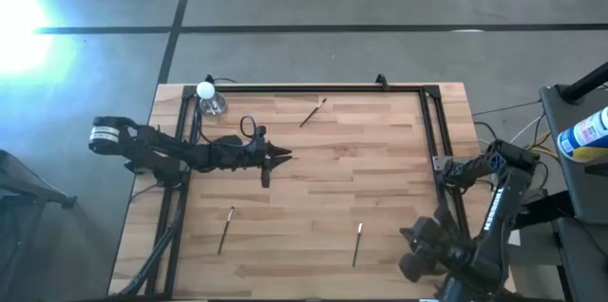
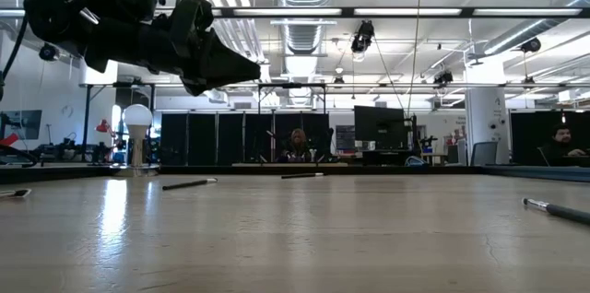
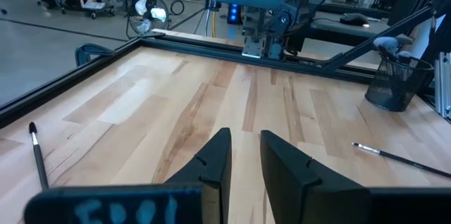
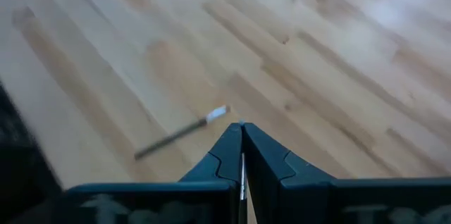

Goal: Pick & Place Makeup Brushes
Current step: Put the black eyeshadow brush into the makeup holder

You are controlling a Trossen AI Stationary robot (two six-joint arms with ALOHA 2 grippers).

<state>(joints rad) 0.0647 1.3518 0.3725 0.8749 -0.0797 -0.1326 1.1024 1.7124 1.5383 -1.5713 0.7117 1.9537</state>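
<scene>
Several thin makeup brushes lie flat on the wooden table: one near the far edge (image 1: 313, 112) (image 2: 302, 175), a dark one (image 1: 266, 177) (image 2: 189, 183) just nearward of my left gripper, one near the near-left (image 1: 226, 229), one near the near edge (image 1: 358, 243) (image 3: 394, 155). My left gripper (image 1: 282, 157) (image 3: 245, 160) hovers above the table's middle (image 2: 241, 70), open by a narrow gap, holding nothing. My right gripper (image 4: 242, 129) is shut on a thin brush over the near-right part, its tips close to another brush's pale ferrule (image 4: 218, 113).
A small clear bottle with a round white cap (image 1: 208, 96) (image 2: 137, 136) stands at the far-left corner. A black mesh cup (image 3: 391, 76) stands on the table's near-right part. A black frame (image 1: 313, 88) edges the board. People sit in the room behind.
</scene>
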